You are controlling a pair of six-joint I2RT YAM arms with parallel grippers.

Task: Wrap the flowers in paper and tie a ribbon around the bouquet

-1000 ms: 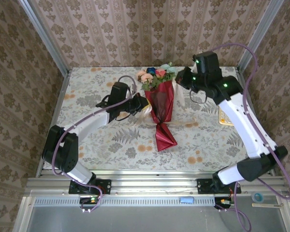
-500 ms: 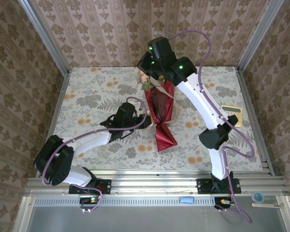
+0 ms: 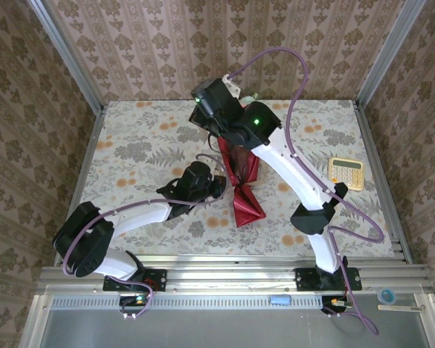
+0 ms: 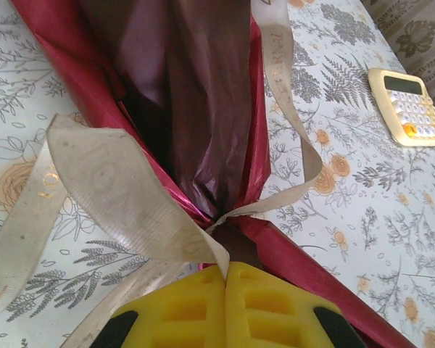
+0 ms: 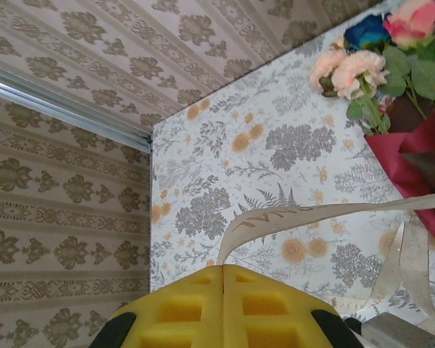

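Note:
The bouquet (image 3: 241, 168) lies on the table, a cone of dark red paper (image 4: 196, 109) pinched in at a waist, with its tail (image 3: 247, 207) pointing toward me. The cream ribbon (image 4: 116, 196) goes round that waist. Right at the waist, my left gripper (image 4: 226, 270) is shut on one strand of it. My right gripper (image 5: 223, 267) is shut on the other ribbon end (image 5: 312, 214), which stretches back toward the paper (image 5: 409, 156). The pink, blue and red flowers (image 5: 357, 67) show above the rim. In the top view the right arm (image 3: 232, 119) covers the flower heads.
A cream calculator (image 3: 347, 172) lies on the table's right side, also seen as the calculator (image 4: 409, 105) in the left wrist view. The floral tablecloth (image 3: 138, 138) is bare to the left of the bouquet. Patterned walls and metal posts (image 5: 65, 109) close the back.
My right arm has swung from the bouquet's right side across its top to the left, taking the ribbon end with it. The left gripper slid nearer, to the waist.

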